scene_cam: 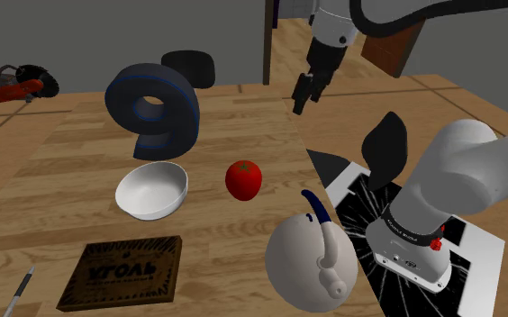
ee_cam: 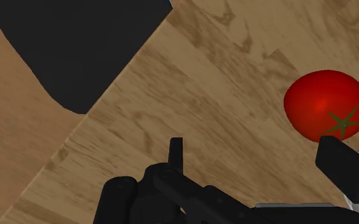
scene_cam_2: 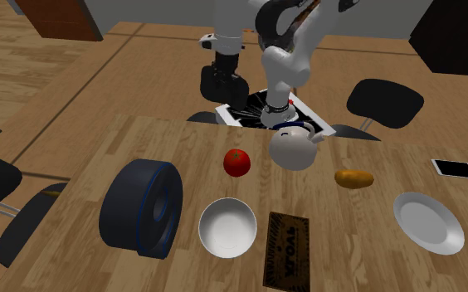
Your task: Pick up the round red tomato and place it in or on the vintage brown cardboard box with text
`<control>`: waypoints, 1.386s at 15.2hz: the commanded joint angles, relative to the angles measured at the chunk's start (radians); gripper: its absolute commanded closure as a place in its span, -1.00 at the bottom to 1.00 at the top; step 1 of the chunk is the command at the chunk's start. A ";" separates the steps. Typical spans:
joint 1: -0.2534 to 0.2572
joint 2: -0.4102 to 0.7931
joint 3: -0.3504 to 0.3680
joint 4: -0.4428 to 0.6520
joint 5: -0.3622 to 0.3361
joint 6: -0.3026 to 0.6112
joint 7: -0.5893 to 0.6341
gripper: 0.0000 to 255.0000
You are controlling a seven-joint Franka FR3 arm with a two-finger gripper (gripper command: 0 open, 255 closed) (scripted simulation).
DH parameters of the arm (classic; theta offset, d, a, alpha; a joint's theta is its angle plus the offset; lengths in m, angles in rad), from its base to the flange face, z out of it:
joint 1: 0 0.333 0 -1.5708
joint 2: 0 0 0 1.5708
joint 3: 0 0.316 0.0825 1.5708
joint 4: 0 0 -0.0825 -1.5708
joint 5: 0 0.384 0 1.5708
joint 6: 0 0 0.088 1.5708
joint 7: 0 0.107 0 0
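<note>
Your all-black two-finger gripper (scene_cam: 304, 95) hangs open and off-centre, so line its fingers up around the round red tomato (scene_cam: 242, 179) before descending.

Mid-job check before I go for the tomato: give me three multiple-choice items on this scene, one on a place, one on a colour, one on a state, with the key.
1. In the shoulder view, relative to the white bowl, the tomato lies:
A) inside it
B) on the table, to its right
C) under it

2. The flat box with text is:
A) green
B) white
C) brown

3. The gripper is:
A) open, holding nothing
B) shut on the tomato
C) shut on the bowl

Key:
1 B: the tomato rests on the table, apart from the bowl, on its right.
2 C: the box's top shows brown.
3 A: in the wrist view the fingers stand apart with nothing between them.
</note>
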 commanded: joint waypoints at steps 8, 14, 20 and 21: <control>0.201 0.013 0.103 -0.226 0.140 0.457 -0.060 -1.00; 0.319 0.122 0.155 -0.298 0.210 0.742 -0.093 -1.00; 0.330 0.271 0.159 -0.293 0.229 0.887 -0.107 -1.00; 0.330 0.271 0.159 -0.293 0.229 0.887 -0.107 -1.00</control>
